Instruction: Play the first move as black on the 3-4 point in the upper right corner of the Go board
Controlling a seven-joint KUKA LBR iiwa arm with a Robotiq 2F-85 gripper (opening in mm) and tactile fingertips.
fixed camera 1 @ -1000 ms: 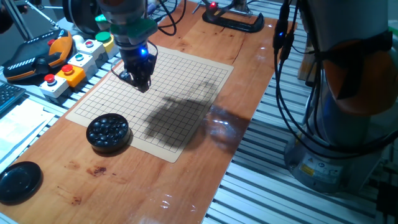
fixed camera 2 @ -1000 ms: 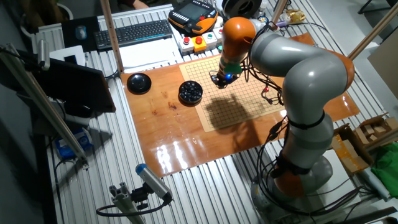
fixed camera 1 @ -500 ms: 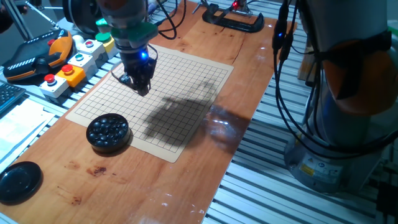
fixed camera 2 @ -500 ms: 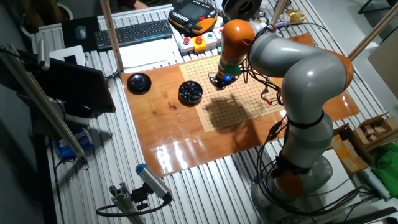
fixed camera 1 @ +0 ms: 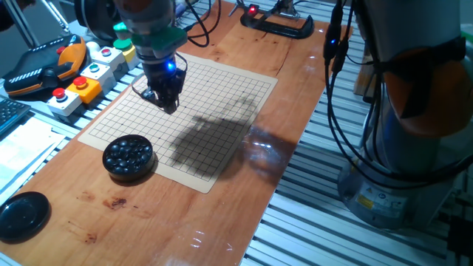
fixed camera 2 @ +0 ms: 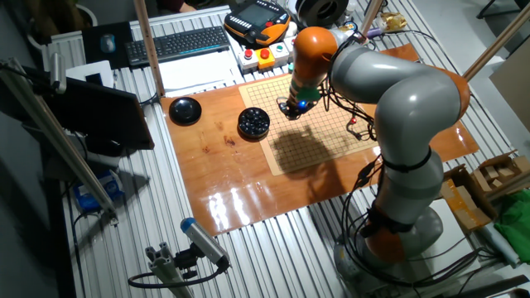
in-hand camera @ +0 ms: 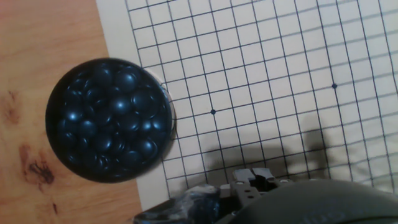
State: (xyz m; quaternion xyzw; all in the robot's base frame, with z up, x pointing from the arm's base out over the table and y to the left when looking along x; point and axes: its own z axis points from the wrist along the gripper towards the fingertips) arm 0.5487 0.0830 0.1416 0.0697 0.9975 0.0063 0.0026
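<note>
Black stone: no single one can be picked out; the only stones visible fill the round black bowl (fixed camera 1: 128, 157), which stands on the wooden bench (fixed camera 1: 244, 192) with its rim just over the near edge of the Go board (fixed camera 1: 222, 89). A black lid (fixed camera 1: 22, 214) lies nearer, well apart. Beyond the bowl, the end effector (fixed camera 1: 166, 100) hangs low over the board's left part, a blue light on it. The fixed views do not show whether its fingers are open, closed or gripping anything. The hand view looks down on the bowl's glossy stones and grid lines; dark hardware at its bottom edge hides the fingertips.
</note>
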